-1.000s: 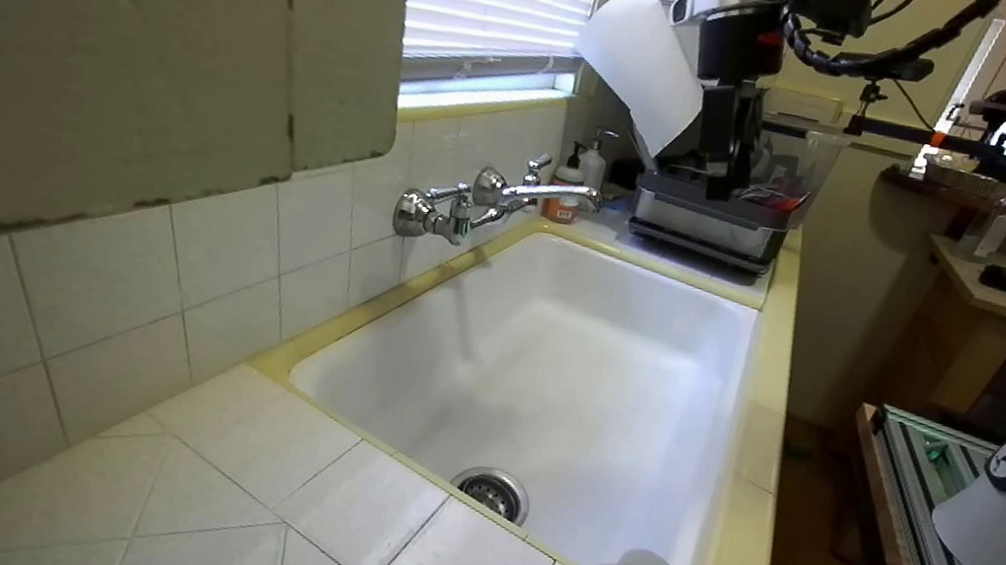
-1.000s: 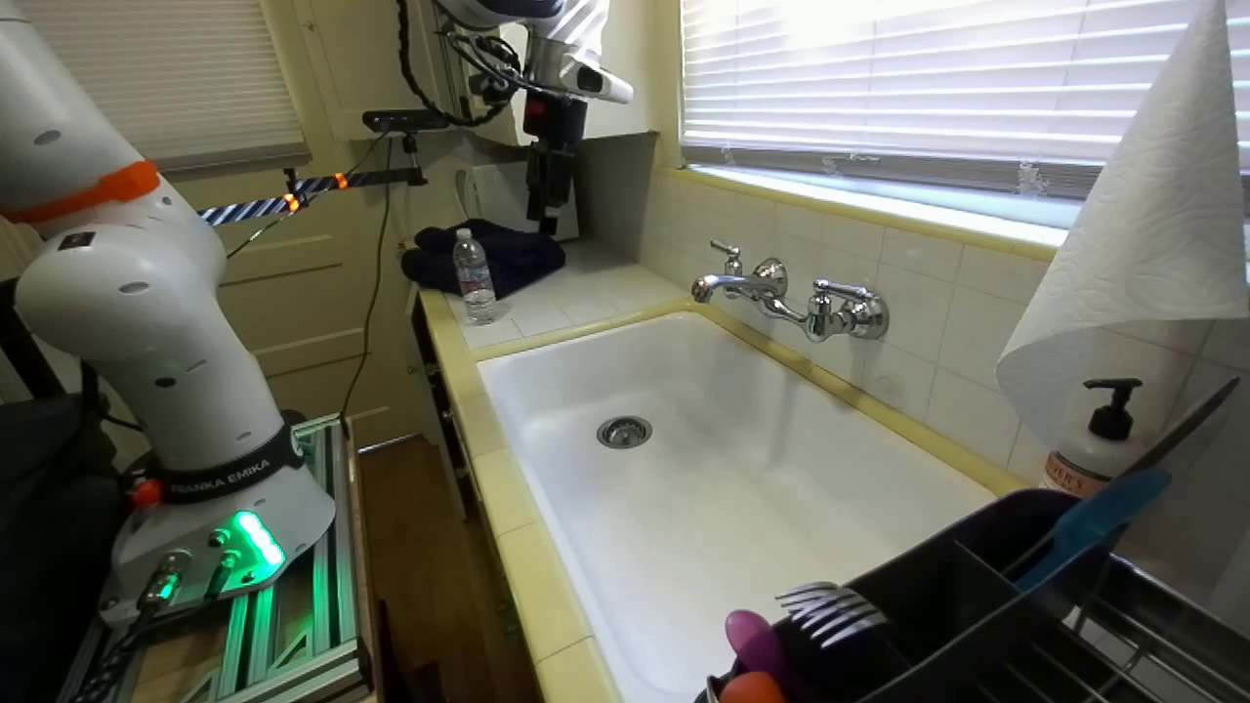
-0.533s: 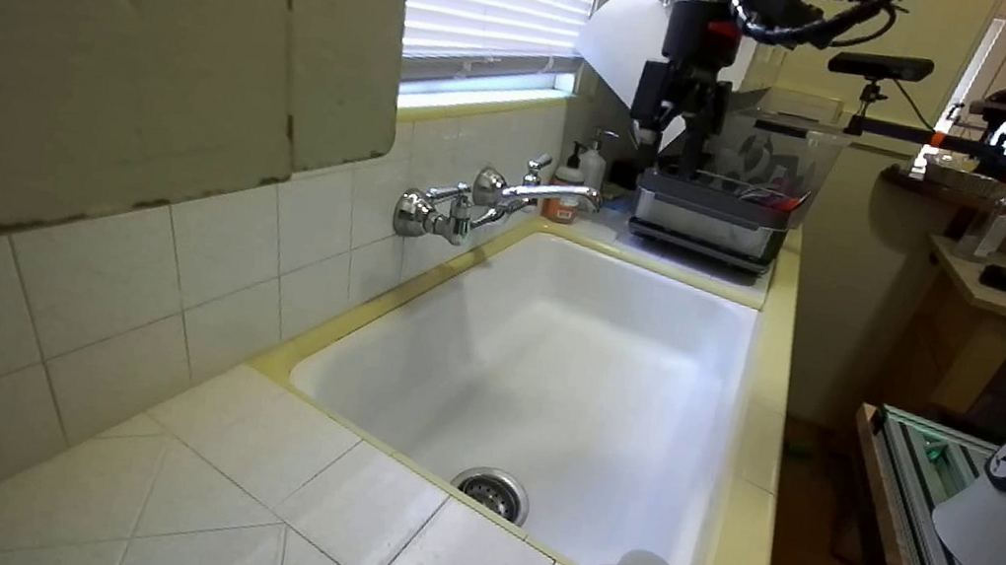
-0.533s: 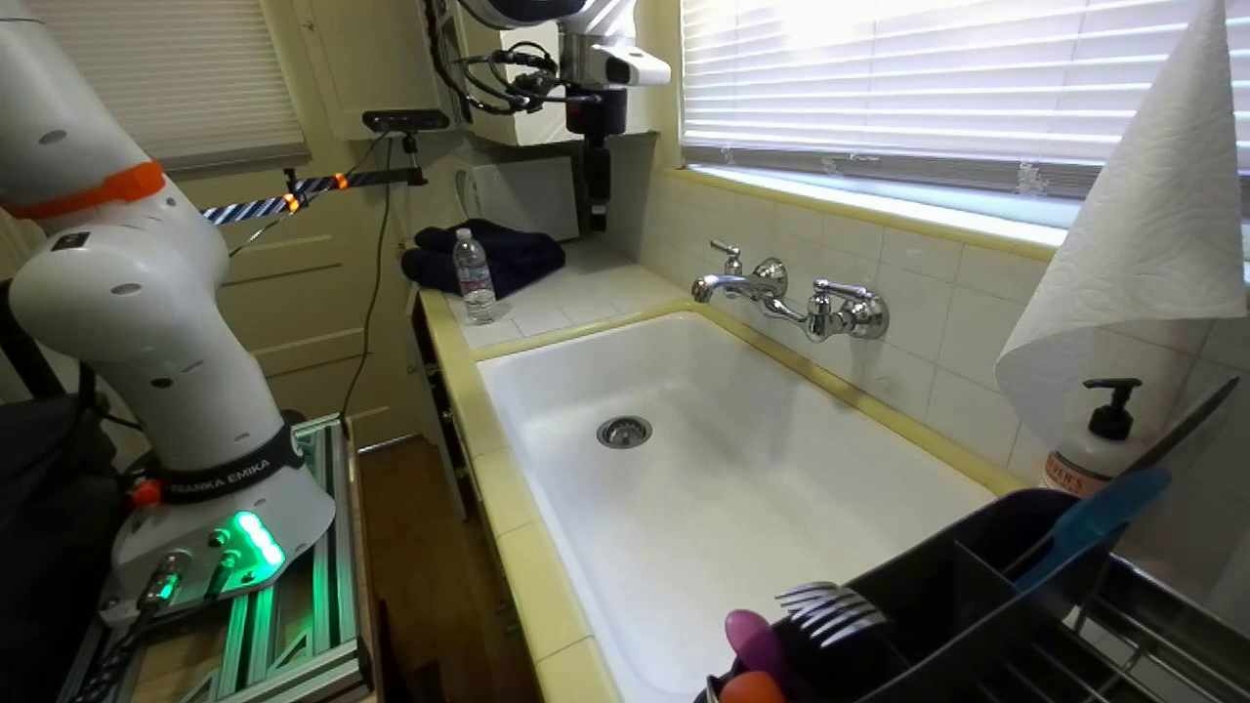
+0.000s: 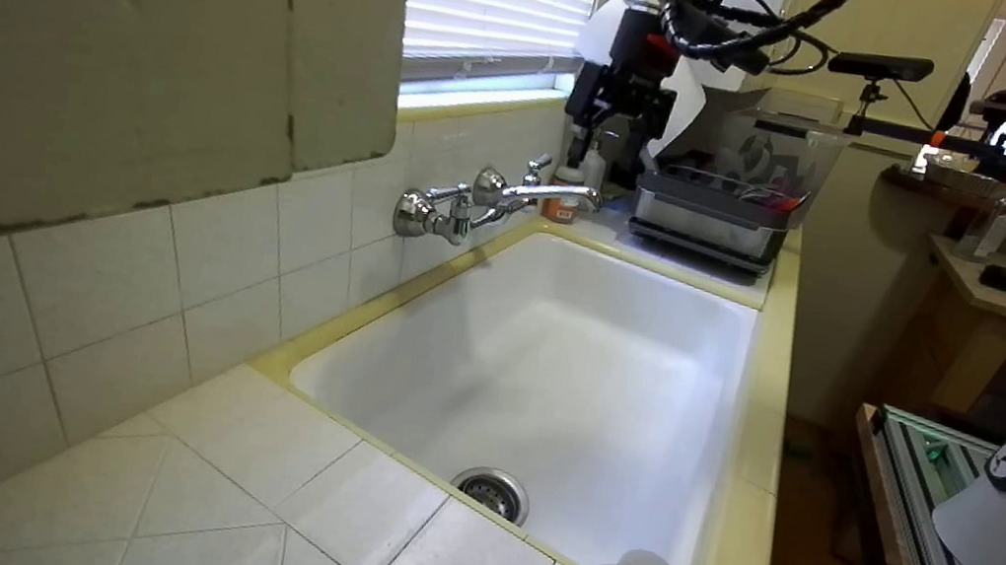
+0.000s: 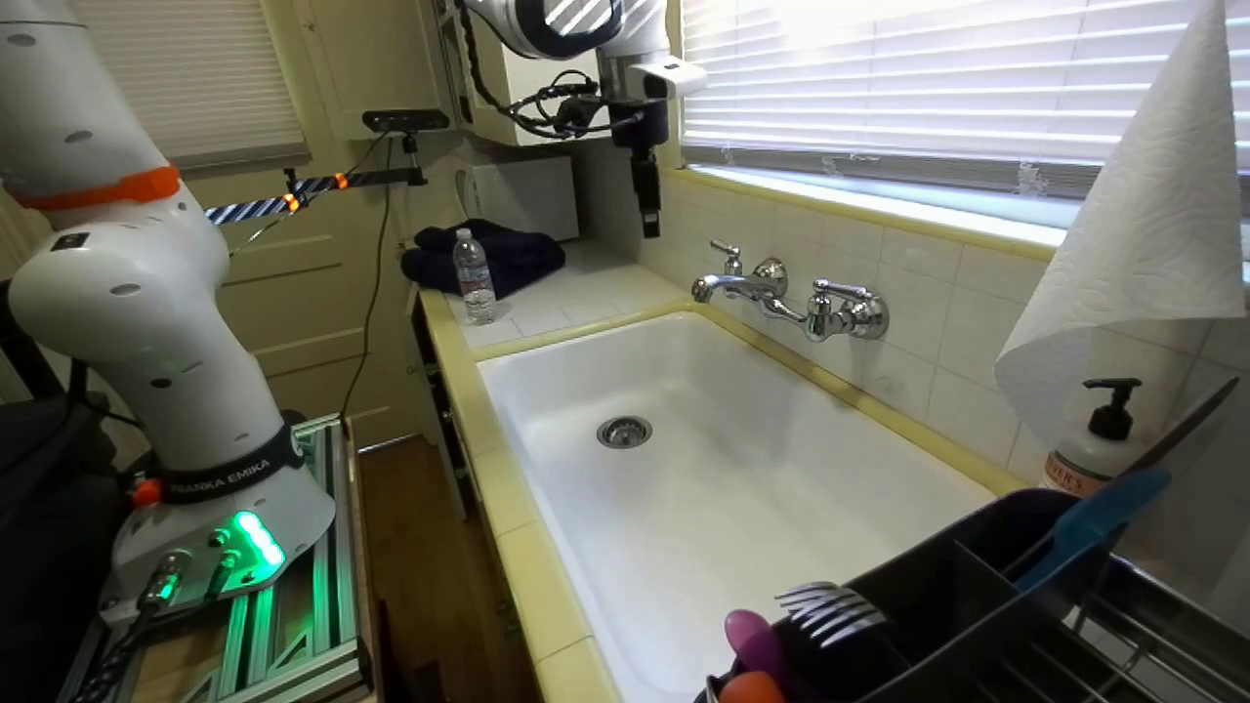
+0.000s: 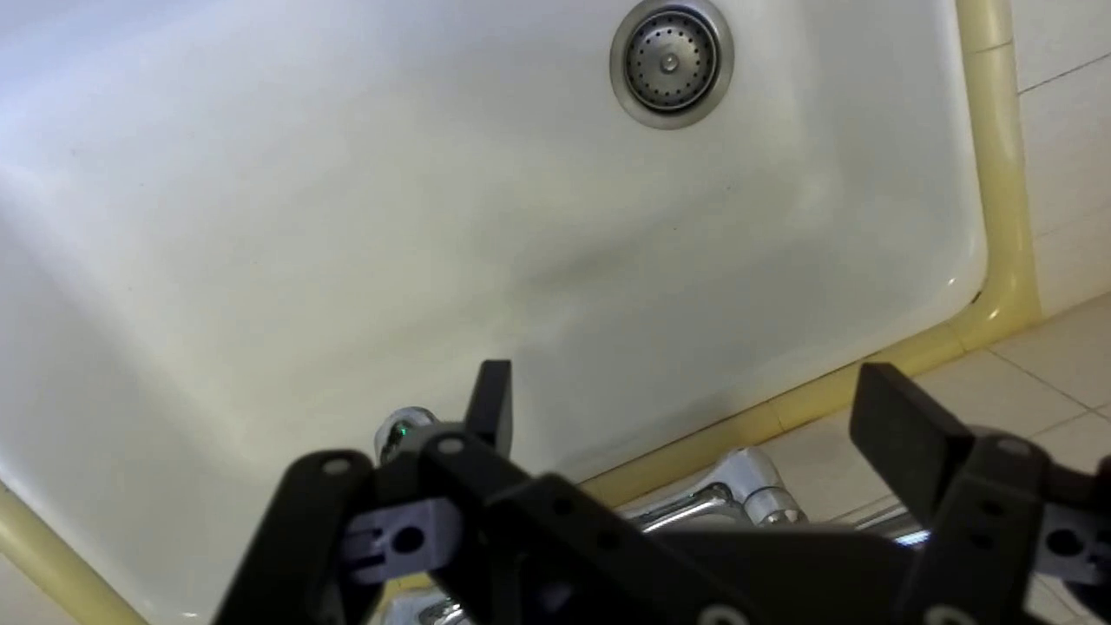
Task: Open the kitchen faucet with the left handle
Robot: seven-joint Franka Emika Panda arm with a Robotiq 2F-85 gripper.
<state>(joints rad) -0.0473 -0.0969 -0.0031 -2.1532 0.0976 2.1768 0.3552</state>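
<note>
- Wrist view: the end effector [image 7: 688,386] stands with its fingers [image 7: 910,441] well apart, gripping nothing; chrome shows below and between them, partly hidden.
- On the wall [image 6: 967,342], along the sink's [image 6: 684,508] far side from the robot, sits the faucet [image 6: 787,311]. Its left handle [image 5: 454,194] is the one on the side of the drain [image 7: 668,62]. The end effector hangs in the air near the faucet, apart from that handle.
- I'd expect hard, rigid metal fixed firmly, so weight hardly matters. Nothing soft or fragile, though the polish might scratch. The handle should turn with a little stiffness.
- Smooth chrome is probably slippery, more so if wet; a loose hold could skate off.
- I'd take the left handle across its sides, a finger on each, toward the outer end for leverage and clear of the spout [image 5: 566,194]. Pushing that end with one finger might do too.
- Counting: one faucet, two handles (the right handle [image 6: 848,291] matches), one spout, one sink, one drain.
- On the counter [image 6: 605,278]: one water bottle [image 6: 475,278], one dark cloth [image 6: 508,259], two pump bottles [image 5: 563,204]. The forks [image 6: 838,607] overlap; I can't count them.
</note>
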